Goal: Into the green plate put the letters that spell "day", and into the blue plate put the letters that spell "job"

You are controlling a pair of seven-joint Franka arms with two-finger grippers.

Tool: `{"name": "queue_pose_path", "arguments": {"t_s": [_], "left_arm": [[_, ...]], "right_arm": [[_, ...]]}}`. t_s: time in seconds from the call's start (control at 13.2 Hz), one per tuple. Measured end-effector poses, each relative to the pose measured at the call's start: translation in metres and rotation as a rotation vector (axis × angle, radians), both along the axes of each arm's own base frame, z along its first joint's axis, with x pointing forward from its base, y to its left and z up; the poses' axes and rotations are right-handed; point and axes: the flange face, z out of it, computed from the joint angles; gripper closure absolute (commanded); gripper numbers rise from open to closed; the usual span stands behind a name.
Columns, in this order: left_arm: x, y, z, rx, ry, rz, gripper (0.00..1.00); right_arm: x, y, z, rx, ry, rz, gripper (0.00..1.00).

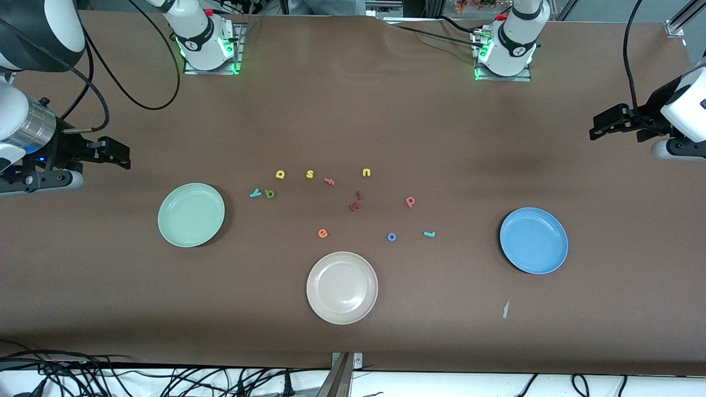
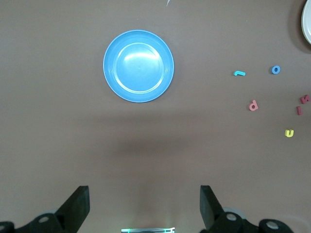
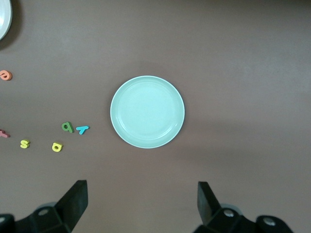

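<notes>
We note the "day" letters, teal y (image 1: 255, 193), olive d (image 1: 269, 193) and yellow a (image 1: 280, 175), lying left of centre in the front view, just beside the green plate (image 1: 191, 215). The right gripper (image 1: 113, 153), fingers spread and empty, hovers at the left edge, nearer these. The o (image 1: 391, 237), j (image 1: 429, 234) and b (image 1: 410, 202) lie nearer the blue plate (image 1: 534, 240); the left gripper (image 1: 604, 124) waits released at the right edge. Brown table (image 1: 353, 121), ample room.
</notes>
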Motion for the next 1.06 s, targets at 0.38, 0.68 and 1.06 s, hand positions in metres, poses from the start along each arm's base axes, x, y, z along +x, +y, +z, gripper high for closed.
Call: {"name": "queue_pose_path", "arguments": {"t_s": [0.38, 0.68, 1.06], "left_arm": [[0.0, 0.008, 0.0, 0.013, -0.003, 0.012, 0.0], [0.001, 0.011, 0.0, 0.035, -0.004, 0.013, 0.0], [0.001, 0.012, 0.0, 0.035, -0.008, 0.015, 0.0]], "right_arm": [[0.0, 0.0, 0.0, 0.0, 0.0, 0.0, 0.0], [0.0, -0.001, -0.001, 0.0, 0.002, -0.001, 0.0], [0.0, 0.002, -0.001, 0.005, 0.002, 0.002, 0.0]]}}
